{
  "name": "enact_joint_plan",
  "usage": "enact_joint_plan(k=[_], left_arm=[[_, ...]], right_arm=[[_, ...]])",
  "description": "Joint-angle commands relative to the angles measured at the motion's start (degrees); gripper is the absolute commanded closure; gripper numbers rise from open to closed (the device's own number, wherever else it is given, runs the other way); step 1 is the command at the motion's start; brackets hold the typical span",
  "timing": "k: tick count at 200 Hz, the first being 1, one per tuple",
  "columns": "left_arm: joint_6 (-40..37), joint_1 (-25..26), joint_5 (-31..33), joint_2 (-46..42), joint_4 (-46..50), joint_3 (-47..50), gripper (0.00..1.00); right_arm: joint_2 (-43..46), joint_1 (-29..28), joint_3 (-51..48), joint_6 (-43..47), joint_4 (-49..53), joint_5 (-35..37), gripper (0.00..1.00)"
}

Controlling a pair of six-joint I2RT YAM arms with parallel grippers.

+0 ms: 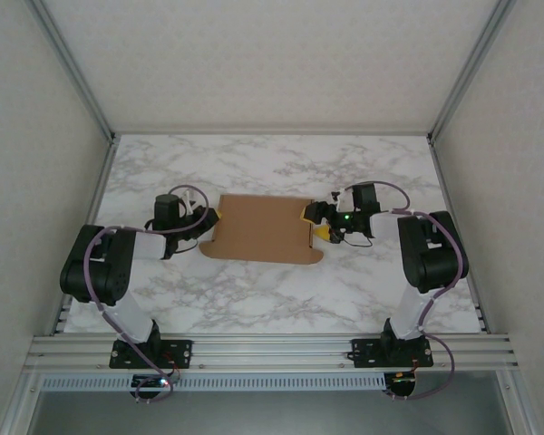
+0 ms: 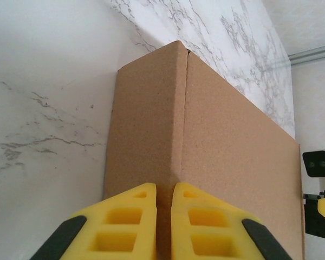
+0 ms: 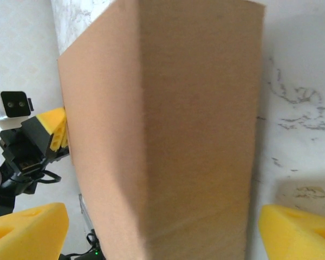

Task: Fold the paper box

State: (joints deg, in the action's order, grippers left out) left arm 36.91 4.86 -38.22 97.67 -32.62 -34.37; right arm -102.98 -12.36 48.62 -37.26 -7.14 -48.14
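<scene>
The paper box (image 1: pixel 258 228), plain brown cardboard, lies partly folded in the middle of the marble table, with a raised fold running along it. My left gripper (image 1: pixel 210 220) is at its left end. In the left wrist view the yellow fingers (image 2: pixel 135 216) stand almost together, pinching the box's raised ridge (image 2: pixel 176 108) in the left gripper (image 2: pixel 164 187). My right gripper (image 1: pixel 319 224) is at the box's right end. It is open wide (image 3: pixel 163 211), and its yellow fingertips (image 3: pixel 27 230) straddle the box (image 3: pixel 168 135) with a gap on each side.
The white marble table (image 1: pixel 272 294) has bare surface in front of and behind the box. An aluminium rail (image 1: pixel 272 349) with both arm bases runs along the near edge. Pale walls and frame posts (image 1: pixel 77 82) close in the left, right and back.
</scene>
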Motion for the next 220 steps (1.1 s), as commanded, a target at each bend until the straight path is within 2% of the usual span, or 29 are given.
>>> enact_joint_plan(k=[1, 38, 81, 112, 132, 143, 166, 189, 204, 220], left_arm=[[-0.9, -1.2, 4.3, 3.9, 10.0, 2.2, 0.92], [-1.4, -1.8, 4.4, 4.3, 10.5, 2.0, 0.93], [-1.8, -1.6, 4.0, 4.0, 10.5, 1.5, 0.92], [-2.0, -1.0, 4.1, 3.2, 10.9, 0.9, 0.92], [-1.6, -0.7, 4.4, 1.1, 11.3, 0.6, 0.89], [-2.0, -0.7, 5.2, -1.0, 12.6, -0.1, 0.86], [-5.3, -0.7, 8.4, -7.8, 20.4, -2.6, 0.70], [-9.2, -0.1, 14.5, -17.0, 28.1, -5.8, 0.58], [-15.5, 2.7, 19.1, -23.2, 32.2, -8.4, 0.54], [-25.8, 9.1, 25.6, -26.7, 35.2, -11.2, 0.52]], right_arm=[[1.2, 0.5, -1.2, 1.0, 2.7, 0.9, 0.09], [-2.3, -2.1, 1.1, -0.9, -0.4, -6.6, 0.10], [-2.9, -5.6, 4.1, -2.7, -2.2, -8.6, 0.15], [-3.8, -6.0, 5.5, -9.0, -7.6, -10.3, 0.24], [-3.0, -6.2, 4.8, -12.1, -9.8, -9.3, 0.34], [-1.7, -5.9, 4.2, -12.6, -8.7, -7.6, 0.41], [2.2, -4.9, 2.8, -14.4, -6.8, -5.1, 0.51], [5.7, -4.5, 3.3, -15.0, -2.3, -2.5, 0.58], [6.9, -4.5, 4.6, -14.3, 2.3, -1.0, 0.59], [6.8, -4.4, 5.7, -14.0, 5.4, -0.8, 0.60]])
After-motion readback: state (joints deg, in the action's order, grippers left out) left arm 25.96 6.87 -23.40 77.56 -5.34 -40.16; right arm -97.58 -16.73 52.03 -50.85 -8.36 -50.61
